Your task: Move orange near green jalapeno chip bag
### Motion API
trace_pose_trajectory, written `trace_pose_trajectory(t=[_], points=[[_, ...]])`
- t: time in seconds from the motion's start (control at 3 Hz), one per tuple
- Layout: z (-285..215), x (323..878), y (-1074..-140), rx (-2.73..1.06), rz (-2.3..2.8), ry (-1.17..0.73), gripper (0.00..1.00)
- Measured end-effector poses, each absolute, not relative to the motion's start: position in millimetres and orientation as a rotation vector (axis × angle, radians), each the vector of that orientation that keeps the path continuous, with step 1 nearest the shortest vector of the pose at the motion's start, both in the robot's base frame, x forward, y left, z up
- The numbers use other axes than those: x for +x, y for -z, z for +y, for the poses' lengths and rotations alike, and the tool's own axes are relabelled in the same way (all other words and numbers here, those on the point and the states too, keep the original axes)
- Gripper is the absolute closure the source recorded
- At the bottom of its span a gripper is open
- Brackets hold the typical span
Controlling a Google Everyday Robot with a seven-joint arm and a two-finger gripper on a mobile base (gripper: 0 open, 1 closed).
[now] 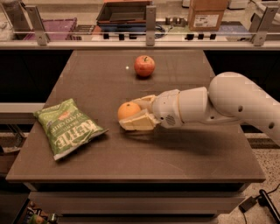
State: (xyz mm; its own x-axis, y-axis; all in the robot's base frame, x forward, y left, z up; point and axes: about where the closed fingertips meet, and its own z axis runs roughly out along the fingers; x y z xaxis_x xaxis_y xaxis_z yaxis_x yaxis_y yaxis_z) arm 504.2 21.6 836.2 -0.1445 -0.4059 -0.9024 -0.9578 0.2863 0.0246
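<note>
The orange [128, 110] rests at the cream fingers [136, 123] of my opening gripper [133, 112] near the middle of the brown table [144, 153], on its surface. My white arm reaches in from the right. The green jalapeno chip bag [66, 127] lies flat at the table's left front, a short gap to the left of the orange.
A red apple [144, 66] with a stem sits at the back middle of the table. Behind the table runs a railing with a dark tray [124, 13], a cardboard box [208, 14] and a purple bin [54, 28].
</note>
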Motion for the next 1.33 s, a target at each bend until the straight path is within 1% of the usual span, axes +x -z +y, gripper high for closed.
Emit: trace_pose_trajectory(t=[0.33,1.0,1.33], points=[[23.5,503.5,-836.4,-1.256,1.707,-0.821,0.61],[27.2,502.0,-836.7,-1.264,1.703,-0.823,0.14],[29.1,501.2,-836.9,-1.268,1.701,-0.825,0.00]])
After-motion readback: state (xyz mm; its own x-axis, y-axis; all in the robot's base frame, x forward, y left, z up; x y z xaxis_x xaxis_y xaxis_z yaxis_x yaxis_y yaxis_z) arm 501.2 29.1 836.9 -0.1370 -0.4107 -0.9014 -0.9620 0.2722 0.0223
